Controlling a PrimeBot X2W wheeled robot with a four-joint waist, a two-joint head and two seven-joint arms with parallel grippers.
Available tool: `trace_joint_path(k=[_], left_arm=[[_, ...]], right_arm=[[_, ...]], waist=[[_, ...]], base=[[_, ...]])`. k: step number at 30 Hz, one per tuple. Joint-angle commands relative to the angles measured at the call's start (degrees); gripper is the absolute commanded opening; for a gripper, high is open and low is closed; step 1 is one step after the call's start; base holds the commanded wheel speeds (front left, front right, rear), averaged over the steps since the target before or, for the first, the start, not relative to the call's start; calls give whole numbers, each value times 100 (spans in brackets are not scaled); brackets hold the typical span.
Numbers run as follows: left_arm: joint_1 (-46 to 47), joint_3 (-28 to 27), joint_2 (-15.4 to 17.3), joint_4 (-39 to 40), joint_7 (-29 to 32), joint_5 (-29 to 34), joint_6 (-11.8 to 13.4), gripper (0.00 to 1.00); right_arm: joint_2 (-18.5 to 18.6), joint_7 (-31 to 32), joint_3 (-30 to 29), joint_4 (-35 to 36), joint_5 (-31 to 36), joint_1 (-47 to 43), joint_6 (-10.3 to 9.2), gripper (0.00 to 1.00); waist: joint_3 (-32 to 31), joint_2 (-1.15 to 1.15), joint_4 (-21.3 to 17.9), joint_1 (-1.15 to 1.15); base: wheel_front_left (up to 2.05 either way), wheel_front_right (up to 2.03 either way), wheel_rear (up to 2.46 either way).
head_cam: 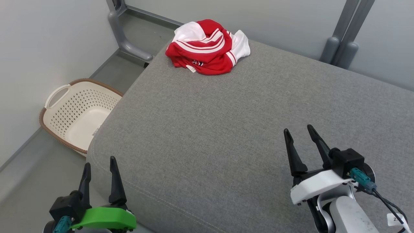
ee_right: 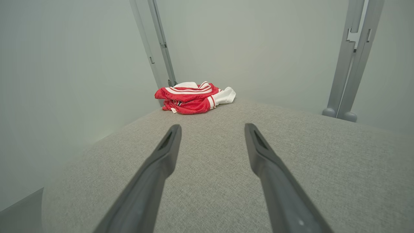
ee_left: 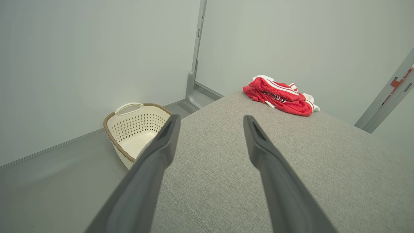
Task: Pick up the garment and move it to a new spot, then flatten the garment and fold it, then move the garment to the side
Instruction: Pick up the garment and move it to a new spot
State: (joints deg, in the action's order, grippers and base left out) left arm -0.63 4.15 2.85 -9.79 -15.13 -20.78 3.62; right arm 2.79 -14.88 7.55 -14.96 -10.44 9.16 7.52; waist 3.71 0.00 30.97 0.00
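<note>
Both jaws stand wide and empty: my left gripper (head_cam: 99, 160) and right gripper (head_cam: 298, 128) hang at the near edge of the cushion (head_cam: 226, 129), ready to reach the crumpled garment (head_cam: 207, 47) on its far corner.

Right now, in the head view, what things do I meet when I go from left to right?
Basket → garment → right gripper. The left gripper overlaps the basket sideways, so I leave it out.

The white cable tag (head_cam: 396, 219) shows a cut-off "2".
</note>
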Motion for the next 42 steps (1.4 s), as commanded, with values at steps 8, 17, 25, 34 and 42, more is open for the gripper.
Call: trace_joint_path(k=[8, 17, 25, 34, 42], left_arm=[[545, -59, 178, -155, -1, 325, -153, 100], [2612, -111, 1152, -396, 365, 769, -480, 100], [4735, 163, 2013, -1480, 1822, 494, -1027, 100], [6169, 1104, 2473, -2581, 2887, -128, -1098, 100], [6539, 1799, 2903, -3141, 3222, -951, -1102, 100]], right_arm=[[22, 14, -227, 249, 180, -19, -7, 100], [25, 215, -209, 643, 461, 309, -7, 100], [21, 365, -33, 999, 676, 640, -7, 100], [19, 405, -38, 1436, 849, 849, -7, 100], [16, 429, -54, 1780, 970, 823, -7, 100]], waist=[[271, 0, -188, 0], [1026, 0, -978, 0], [1852, 0, -1831, 0], [2685, 0, -2495, 0], [3078, 0, -2848, 0]], base=[[0, 0, 0], [0, 0, 0], [0, 0, 0], [0, 0, 0], [0, 0, 0]])
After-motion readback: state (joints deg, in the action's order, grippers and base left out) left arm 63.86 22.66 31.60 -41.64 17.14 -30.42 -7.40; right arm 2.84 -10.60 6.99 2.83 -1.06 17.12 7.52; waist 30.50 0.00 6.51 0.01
